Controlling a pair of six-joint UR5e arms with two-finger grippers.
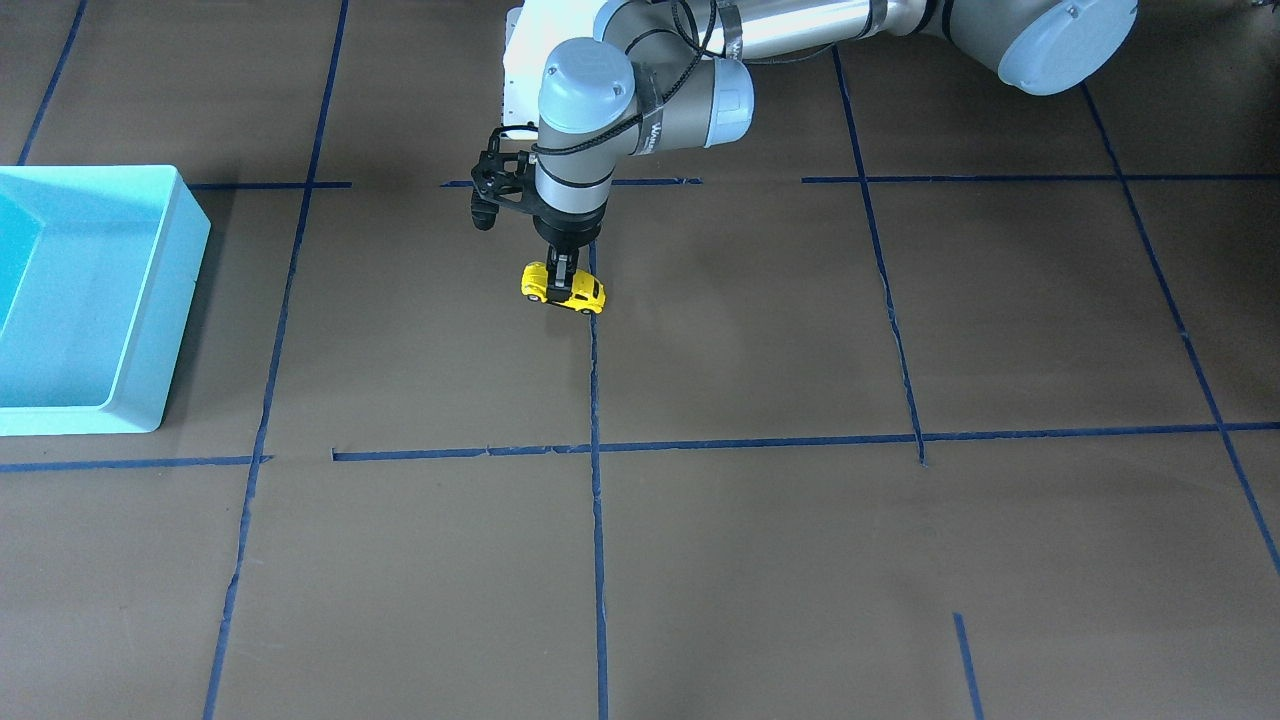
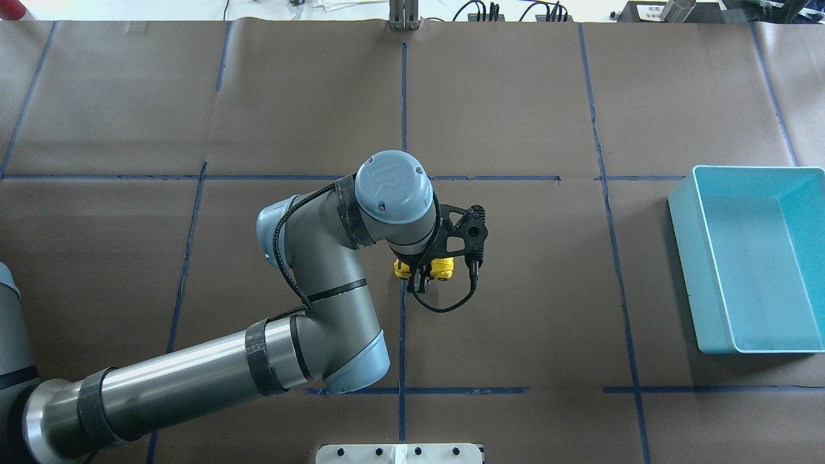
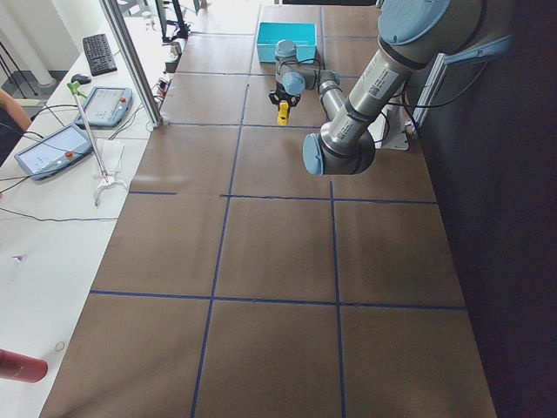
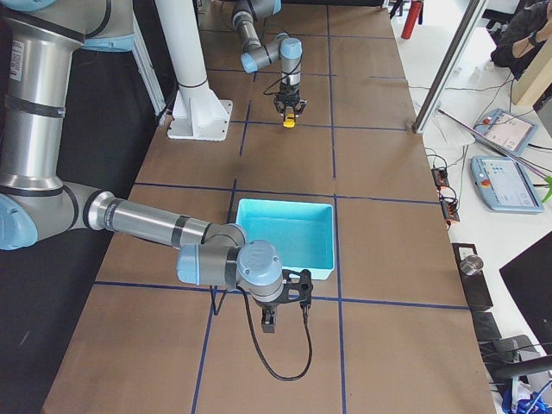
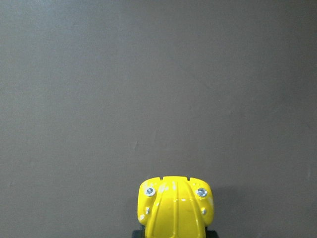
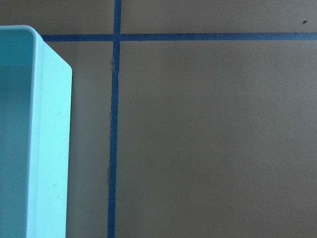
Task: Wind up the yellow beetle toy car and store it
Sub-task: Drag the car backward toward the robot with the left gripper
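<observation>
While the left hand clamped the yellow beetle toy car, winding looked unfinished. Storage in the turquoise bin was not yet done.

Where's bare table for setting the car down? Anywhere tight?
Bare paper surrounds the yellow beetle toy car in the left gripper mid-table; the widest free stretch runs from it away from the turquoise bin, itself empty. Tight only past the bin's outer side, where the right gripper hangs.

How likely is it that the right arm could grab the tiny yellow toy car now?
Unlikely, I think. The left gripper is shut on the tiny yellow beetle toy car from above, and the right gripper hangs on the far side of the turquoise plastic bin.
</observation>
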